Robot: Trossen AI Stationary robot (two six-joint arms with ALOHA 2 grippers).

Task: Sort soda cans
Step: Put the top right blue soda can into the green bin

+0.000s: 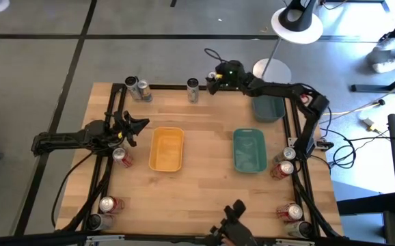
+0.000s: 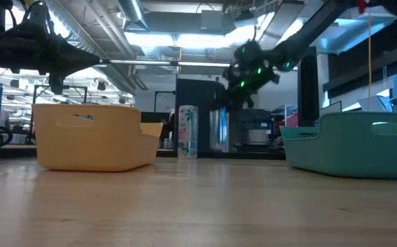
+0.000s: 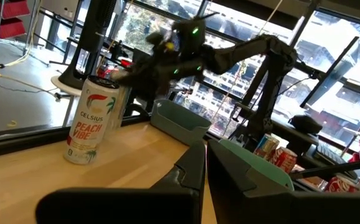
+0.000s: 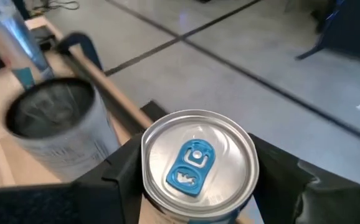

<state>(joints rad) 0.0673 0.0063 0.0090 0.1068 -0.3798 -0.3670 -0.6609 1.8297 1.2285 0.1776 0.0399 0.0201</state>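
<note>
Right arm stretched across the far edge of the table, forearm over the dark tray point(image 1: 268, 108), wrist reaching toward the far middle. Right gripper point(image 4: 195, 186) lowered around a can with a silver top and blue tab point(image 4: 198, 163), dark fingers point(image 4: 121, 171) standing on either side of it, seemingly close against its wall; whether the grip has fully closed cannot be told. Just beside it, a pale silver-teal can point(image 1: 193, 89) upright near the far edge, blurred in the right wrist view. Left arm folded over the table's left side, left gripper point(image 1: 137, 126) closed and empty, held above the wood next to the yellow tray point(image 1: 167, 148). Teal tray point(image 1: 249, 149) to the right of the yellow one, well apart from it. Other cans point(image 1: 121, 157) clustered at the far left corner point(image 1: 140, 89), beside the left arm, at the near left corner point(image 1: 108, 204), along the right edge point(image 1: 284, 168) and at the near right corner point(image 1: 293, 213). Light wooden tabletop point(image 1: 204, 184) with a dark frame round it, on a grey floor. Beyond the table, ceiling lights, large windows and a white round-based stand.
</note>
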